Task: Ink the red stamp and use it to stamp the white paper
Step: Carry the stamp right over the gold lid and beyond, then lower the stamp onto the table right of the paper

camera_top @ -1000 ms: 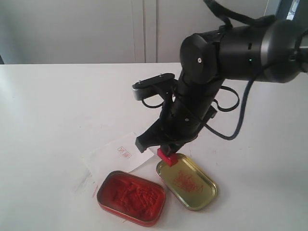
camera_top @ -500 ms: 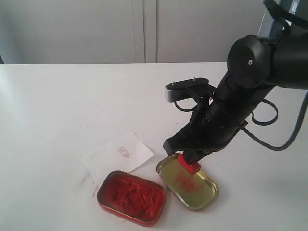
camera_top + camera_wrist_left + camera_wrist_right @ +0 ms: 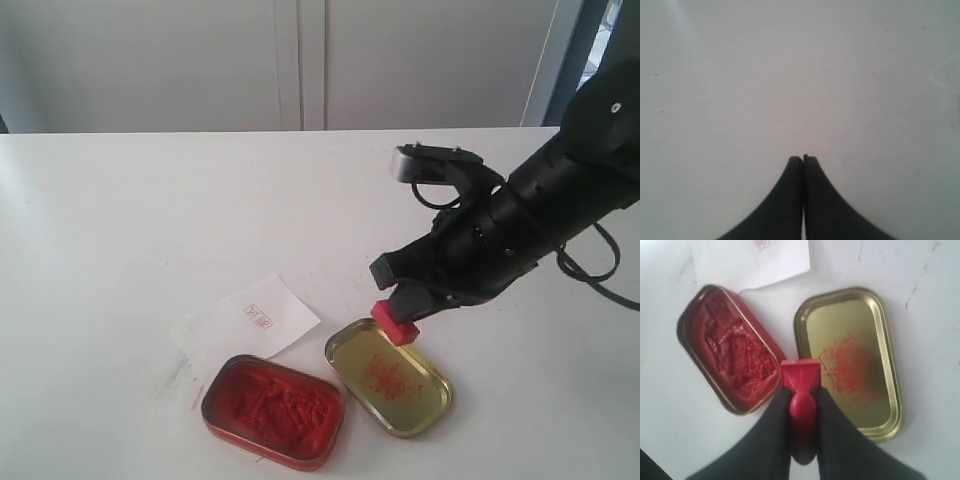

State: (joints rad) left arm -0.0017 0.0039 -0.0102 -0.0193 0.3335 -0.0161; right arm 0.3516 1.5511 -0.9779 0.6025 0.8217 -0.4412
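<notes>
Holdings, largest first; every place is given from the gold lid.

1. White tabletop (image 3: 150, 200). It carries the lid and everything else listed.
2. My right arm (image 3: 560, 200), black. It reaches in from the lid's right and leans down over it.
3. Tin of red ink paste (image 3: 272, 408), rectangular, open, with a lumpy surface. It lies just beside the lid on its left in the exterior view, with their rims close.
4. Gold lid (image 3: 352, 358), round-cornered, lying hollow side up. There are red smears (image 3: 385, 375) on its floor.
5. The white paper (image 3: 225, 325), a thin slip lying flat. It sits to the lid's upper left, beyond the tin, with one corner near the lid's rim. It bears a small red imprint (image 3: 259, 317).
6. My right claw (image 3: 412, 296). It is pinching the red stamp by its knob, one finger on each side.
7. My left claw (image 3: 803, 159). Its fingers are pressed together with nothing between them, over bare tabletop. The lid is not in its view.
8. The red stamp (image 3: 395, 325), with a square base, held tilted. It is at the lid's far rim in the exterior view, and the wrist view shows it over the edge nearest the tin. I cannot tell whether its base touches the lid.
</notes>
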